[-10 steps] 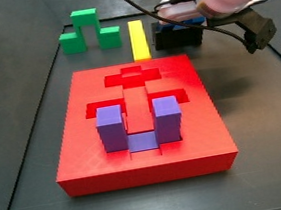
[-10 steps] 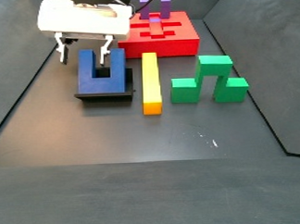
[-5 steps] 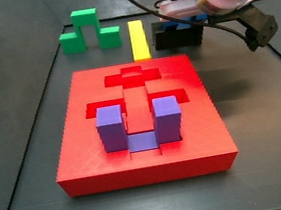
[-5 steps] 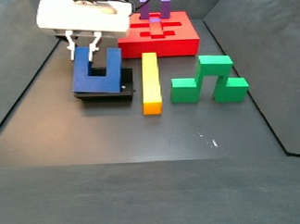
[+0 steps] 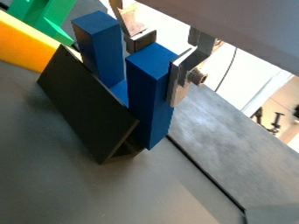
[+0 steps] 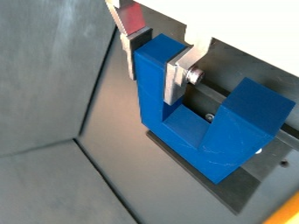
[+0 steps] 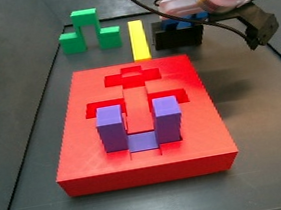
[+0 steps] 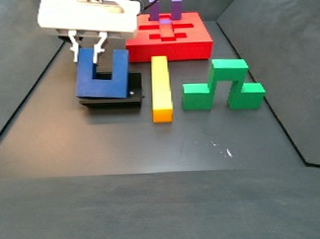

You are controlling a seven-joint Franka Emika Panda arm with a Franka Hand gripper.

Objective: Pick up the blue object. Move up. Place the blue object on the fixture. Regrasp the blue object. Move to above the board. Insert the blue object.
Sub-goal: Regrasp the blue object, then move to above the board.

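The jaws stand either side of one prong of the blue object [image 6: 193,109], a silver finger [image 6: 177,80] lying flat against the prong's face in a wrist view; whether the pads are actually pressing or only bracketing it, I cannot tell. The gripper [image 8: 93,50] hangs over the fixture [image 8: 112,98] at about ten o'clock in a side view, left of the yellow bar [image 8: 161,88].

The blue object rests on the fixture with its prongs pointing away toward the board [image 8: 173,39], its base nearest the camera. The fixture seems to serve as a rest, propping the piece so the gripper can take a fresh hold suited to insertion.

By my reading this is the regrasp step: the piece is set down, and lifting and carrying it over the board remain. The board's near recess already holds the purple block [image 7: 136,126], while the cross-shaped recess [image 7: 133,76] at twelve o'clock is empty. The green block [image 8: 224,84] sits well apart at three o'clock.
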